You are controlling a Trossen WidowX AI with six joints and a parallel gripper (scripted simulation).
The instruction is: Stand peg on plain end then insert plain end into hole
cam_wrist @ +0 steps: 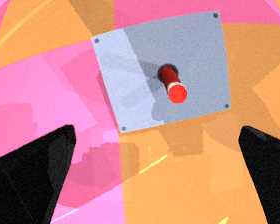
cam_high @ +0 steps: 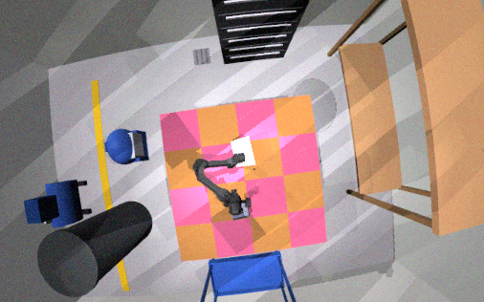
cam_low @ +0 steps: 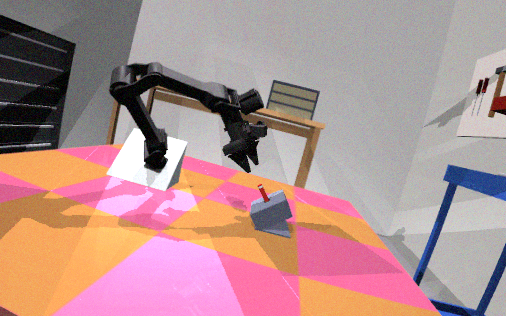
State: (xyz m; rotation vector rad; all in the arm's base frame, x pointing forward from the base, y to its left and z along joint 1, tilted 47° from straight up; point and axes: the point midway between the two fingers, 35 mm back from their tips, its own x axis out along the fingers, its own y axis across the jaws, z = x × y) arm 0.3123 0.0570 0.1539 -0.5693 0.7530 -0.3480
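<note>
The red peg (cam_low: pixel 263 193) (cam_wrist: pixel 170 80) stands tilted in the hole of the grey sloped panel (cam_low: pixel 271 218) (cam_wrist: pixel 201 50). Its white-banded end points out of the face, and its plain end is hidden inside the hole. How deep it sits cannot be seen. My gripper (cam_low: pixel 253 168) (cam_wrist: pixel 161 134) is open and empty. It hangs above the peg and clear of it in the exterior view. In the wrist view the fingertips are wide apart, with the peg beyond them and touching neither.
A white slanted block (cam_high: pixel 247 145) (cam_low: pixel 128 157) is by the arm's base. The table (cam_high: pixel 304 153) (cam_low: pixel 183 270) has pink and orange squares. Off the table are a blue-topped stand (cam_high: pixel 247 277), black drawers (cam_high: pixel 256 33) and a wooden bench (cam_high: pixel 371 119).
</note>
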